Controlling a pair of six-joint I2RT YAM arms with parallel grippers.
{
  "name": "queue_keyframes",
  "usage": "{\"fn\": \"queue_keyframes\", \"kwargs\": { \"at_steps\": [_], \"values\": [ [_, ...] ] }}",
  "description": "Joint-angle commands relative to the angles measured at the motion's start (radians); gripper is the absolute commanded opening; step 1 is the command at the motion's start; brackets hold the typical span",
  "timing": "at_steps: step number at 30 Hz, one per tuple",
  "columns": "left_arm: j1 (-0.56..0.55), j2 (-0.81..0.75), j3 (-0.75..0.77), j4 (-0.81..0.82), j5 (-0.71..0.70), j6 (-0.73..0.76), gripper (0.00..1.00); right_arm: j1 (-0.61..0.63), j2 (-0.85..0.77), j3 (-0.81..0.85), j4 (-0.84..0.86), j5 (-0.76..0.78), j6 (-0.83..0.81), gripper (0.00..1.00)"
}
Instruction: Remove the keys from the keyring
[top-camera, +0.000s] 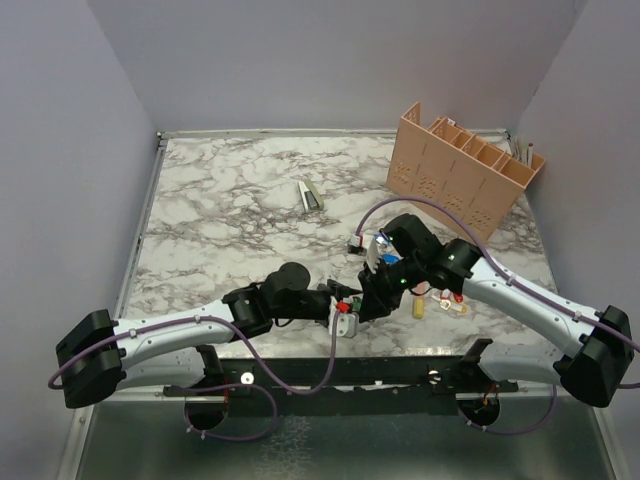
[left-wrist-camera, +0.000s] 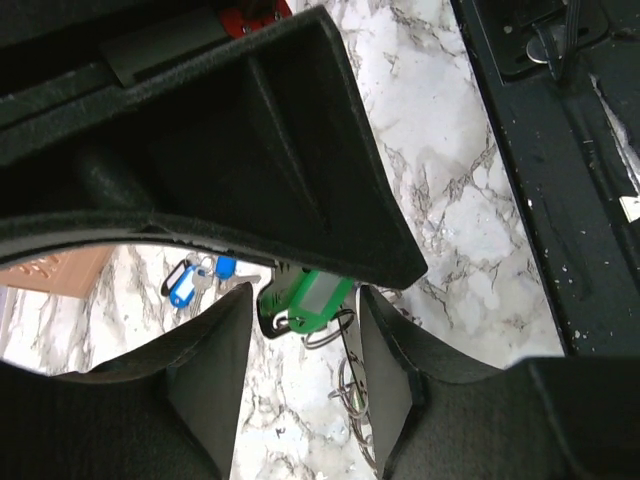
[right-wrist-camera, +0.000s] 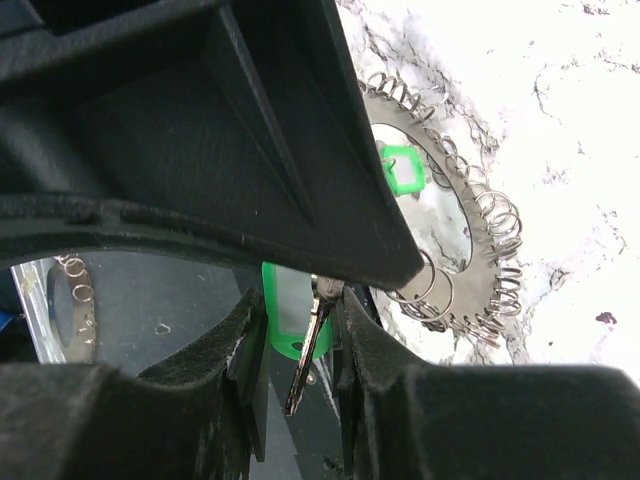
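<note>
Keyring (right-wrist-camera: 497, 215) shiny coiled metal; key (right-wrist-camera: 303, 365) dull metal, green plastic head.

In my overhead view, a white-and-grey marble table (top-camera: 220, 200) fills the middle of the frame, enclosed by lilac walls (top-camera: 330, 60). A tan slotted rack (top-camera: 465, 165) stands at the upper right, angled to the table's far edge. A small pale strip (top-camera: 311, 195) lies at upper centre, well apart from the rack. A bunch with red and yellow tags (top-camera: 435, 302) lies on the marble, lower right of centre.
</note>
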Motion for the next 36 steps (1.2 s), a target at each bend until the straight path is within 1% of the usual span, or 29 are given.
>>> {"fn": "queue_keyframes", "kwargs": {
  "at_steps": [1, 4, 6, 9, 11, 13, 15, 20, 21, 22, 24, 25, 28, 31, 36],
  "values": [
    [0.006, 0.024, 0.049, -0.003, 0.084, 0.004, 0.46, 0.008, 0.008, 0.034, -0.006, -0.033, -0.026, 0.01],
    [0.006, 0.016, 0.051, -0.002, 0.096, 0.001, 0.42, 0.009, 0.01, 0.033, -0.007, -0.032, -0.027, 0.01],
    [0.006, 0.01, 0.047, 0.005, 0.102, -0.003, 0.33, 0.008, 0.013, 0.036, -0.008, -0.033, -0.027, 0.01],
    [0.006, 0.009, 0.044, 0.007, 0.101, -0.006, 0.18, 0.009, 0.015, 0.037, -0.014, -0.032, -0.03, 0.01],
    [0.006, 0.01, 0.045, 0.004, 0.104, -0.007, 0.11, 0.008, 0.013, 0.039, -0.015, -0.032, -0.031, 0.01],
    [0.006, 0.009, 0.046, -0.001, 0.106, -0.006, 0.05, 0.008, 0.012, 0.038, -0.015, -0.032, -0.031, 0.04],
    [0.006, 0.007, 0.046, -0.002, 0.105, -0.005, 0.0, 0.009, 0.009, 0.038, -0.017, -0.028, -0.03, 0.1],
    [0.005, -0.008, 0.029, 0.032, 0.075, -0.04, 0.0, 0.009, -0.027, 0.04, 0.007, 0.039, -0.026, 0.28],
    [0.005, -0.013, 0.025, 0.046, 0.062, -0.054, 0.0, 0.009, -0.047, 0.039, 0.021, 0.063, -0.021, 0.34],
    [0.005, -0.017, 0.015, 0.067, 0.046, -0.075, 0.0, 0.009, -0.069, 0.037, 0.04, 0.089, -0.014, 0.42],
    [0.003, -0.029, -0.002, 0.112, 0.017, -0.117, 0.0, 0.009, -0.129, 0.017, 0.099, 0.146, -0.009, 0.61],
    [0.002, -0.033, -0.012, 0.132, 0.002, -0.134, 0.0, 0.008, -0.164, 0.0, 0.131, 0.168, -0.01, 0.66],
    [-0.004, -0.038, -0.032, 0.176, -0.061, -0.205, 0.0, 0.009, -0.268, -0.071, 0.244, 0.254, 0.039, 0.72],
    [-0.011, -0.039, -0.053, 0.231, -0.124, -0.277, 0.0, 0.009, -0.363, -0.151, 0.339, 0.334, 0.079, 0.72],
    [-0.017, -0.05, -0.095, 0.316, -0.227, -0.42, 0.0, 0.008, -0.532, -0.359, 0.583, 0.347, 0.128, 0.7]
  ]
}}
